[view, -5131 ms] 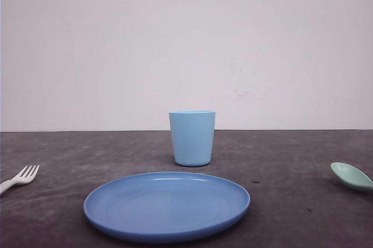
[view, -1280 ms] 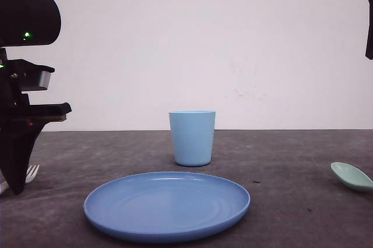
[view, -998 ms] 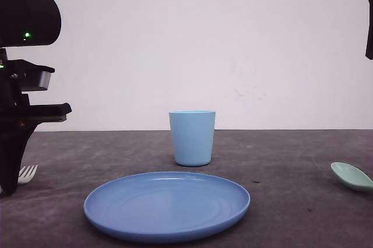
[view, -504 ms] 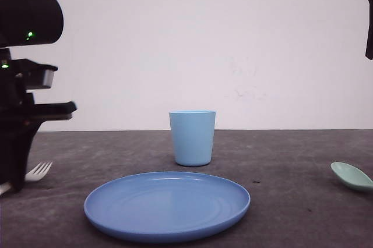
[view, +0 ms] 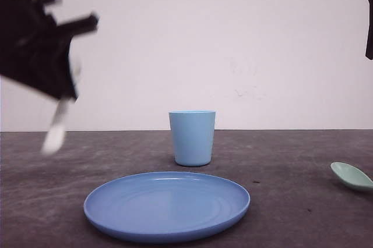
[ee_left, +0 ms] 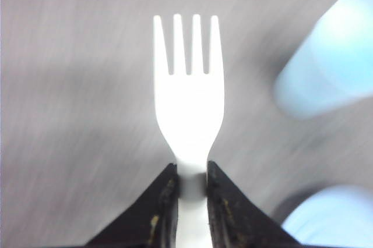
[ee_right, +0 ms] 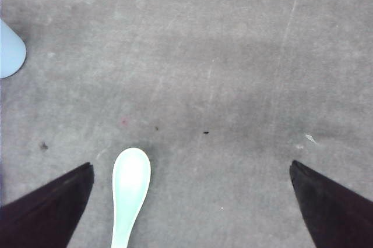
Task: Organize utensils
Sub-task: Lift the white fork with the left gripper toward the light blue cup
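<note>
Your left gripper (ee_left: 191,181) is clamped on the white fork (ee_left: 189,94), held above the table left of the blue plate (view: 166,204); your right gripper (ee_right: 189,201) stands spread, the mint spoon (ee_right: 129,192) lying right of that plate.

cup (view: 192,138) behind plate (view: 166,204), spoon (view: 351,176) on table (view: 291,160) far right, fork (view: 57,127) raised at left

Even, soft light; left hand (view: 58,94) and fork (view: 56,131) motion-blurred.
</note>
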`<state>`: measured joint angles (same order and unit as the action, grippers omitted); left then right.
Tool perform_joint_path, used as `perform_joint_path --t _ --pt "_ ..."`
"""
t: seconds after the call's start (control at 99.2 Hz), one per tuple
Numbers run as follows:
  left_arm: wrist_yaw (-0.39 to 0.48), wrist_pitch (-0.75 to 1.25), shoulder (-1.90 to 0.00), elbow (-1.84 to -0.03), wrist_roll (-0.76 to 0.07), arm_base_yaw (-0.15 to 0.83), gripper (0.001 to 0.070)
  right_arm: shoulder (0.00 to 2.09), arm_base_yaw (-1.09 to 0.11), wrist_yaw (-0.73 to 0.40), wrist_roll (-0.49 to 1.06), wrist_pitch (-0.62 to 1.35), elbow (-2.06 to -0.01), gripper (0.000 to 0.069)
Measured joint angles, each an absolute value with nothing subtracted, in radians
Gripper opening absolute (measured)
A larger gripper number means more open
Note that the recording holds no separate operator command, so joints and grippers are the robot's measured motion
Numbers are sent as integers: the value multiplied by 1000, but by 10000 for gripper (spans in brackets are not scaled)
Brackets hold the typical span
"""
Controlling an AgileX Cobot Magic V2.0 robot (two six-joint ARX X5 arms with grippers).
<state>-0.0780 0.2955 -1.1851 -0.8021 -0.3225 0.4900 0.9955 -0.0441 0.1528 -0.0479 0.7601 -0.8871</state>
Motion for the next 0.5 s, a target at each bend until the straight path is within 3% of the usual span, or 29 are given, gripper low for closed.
perform_joint_path --t 0.504 --pt "-58 -175 -1248 -802 -251 588 43 995 -44 153 -48 760 -887 680"
